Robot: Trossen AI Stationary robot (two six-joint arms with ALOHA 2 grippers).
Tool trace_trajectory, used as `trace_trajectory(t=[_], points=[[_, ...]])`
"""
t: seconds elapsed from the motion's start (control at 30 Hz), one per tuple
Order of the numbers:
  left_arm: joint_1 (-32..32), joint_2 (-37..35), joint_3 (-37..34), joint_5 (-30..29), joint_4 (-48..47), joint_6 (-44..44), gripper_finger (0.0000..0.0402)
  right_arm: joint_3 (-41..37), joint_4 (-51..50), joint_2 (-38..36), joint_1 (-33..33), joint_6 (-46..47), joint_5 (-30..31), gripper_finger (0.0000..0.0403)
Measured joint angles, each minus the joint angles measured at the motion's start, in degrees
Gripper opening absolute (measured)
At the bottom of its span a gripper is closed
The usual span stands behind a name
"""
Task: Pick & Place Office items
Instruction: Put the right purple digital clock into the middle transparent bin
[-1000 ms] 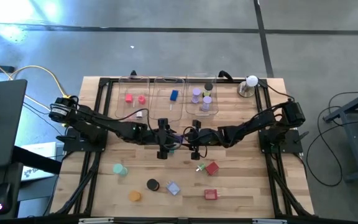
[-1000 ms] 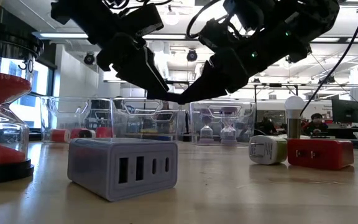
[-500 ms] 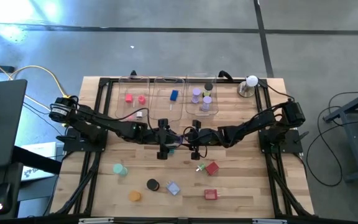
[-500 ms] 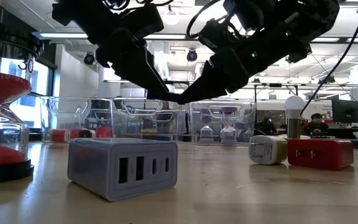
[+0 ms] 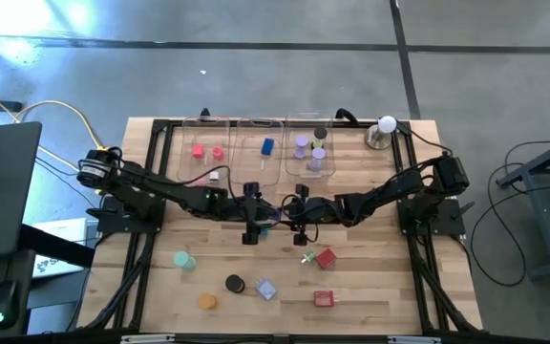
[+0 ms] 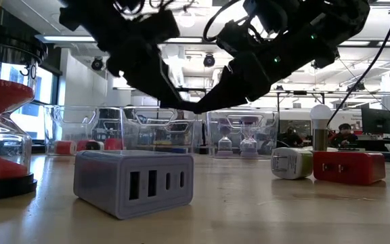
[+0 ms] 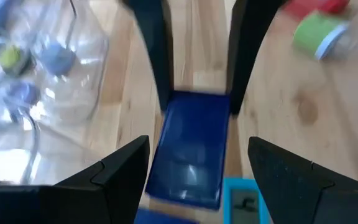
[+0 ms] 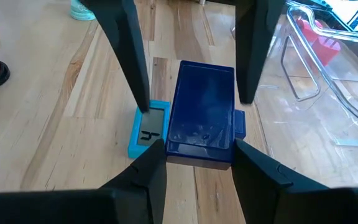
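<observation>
Two claws: your left claw [image 7: 199,142] and right claw [image 8: 199,146] meet nose to nose at mid-worktop, just in front of the trays.
Right claw: narrow, its fingers [image 8: 149,168] pressed to both long sides of the dark blue box [image 8: 204,115].
Left claw: wide, its fingers straddling the other end of the same box with room to spare on at least one side.
Box's neighbour: a light blue piece [image 8: 146,127] lies flat on the wood, well below the box and not touching it.
Height: the box is held well clear above the worktop [image 5: 380,287].
Back edge: three clear trays [image 5: 261,153] stand in a row near the claws; the left one holds red and pink pieces, the middle one a blue piece, the right one purple pieces.
Front room: open wood lies before the claws, then loose pieces: a teal piece [image 5: 183,259], a black disc [image 5: 234,283], an orange piece [image 5: 206,301], a pale block [image 5: 265,289] and two red blocks [image 5: 326,257].
Side edges: black frame rails [image 5: 151,239] run along both sides, under each arm.
Far right corner: a white ball [image 5: 387,124], well apart from both claws.
</observation>
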Motion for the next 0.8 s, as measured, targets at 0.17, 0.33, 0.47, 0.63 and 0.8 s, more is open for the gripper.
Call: trace_trajectory(t=[0.17, 0.33, 0.47, 0.63, 0.8], points=[[0.69, 2.10, 0.03, 0.35, 0.45, 0.71, 0.0264, 0.00, -0.22, 0.01, 0.00, -0.01, 0.02, 0.0136], [1.03, 3.75, -0.06, 0.33, 1.44, 1.41, 0.0264, 0.02, -0.42, 0.02, 0.00, 0.01, 0.02, 0.0137], [1.03, 3.99, -0.06, 0.34, 2.45, 2.59, 0.0264, 0.02, -0.79, 0.02, 0.00, 0.00, 0.01, 0.0137], [1.25, 3.97, -0.04, 0.20, 3.33, 3.38, 0.0261, 0.02, -1.60, 0.02, -0.02, 0.01, 0.02, 0.0137], [1.74, 3.97, -0.04, -0.10, 3.90, 3.44, 0.0233, 0.02, -1.80, 0.02, -0.04, 0.01, 0.08, 0.0137]])
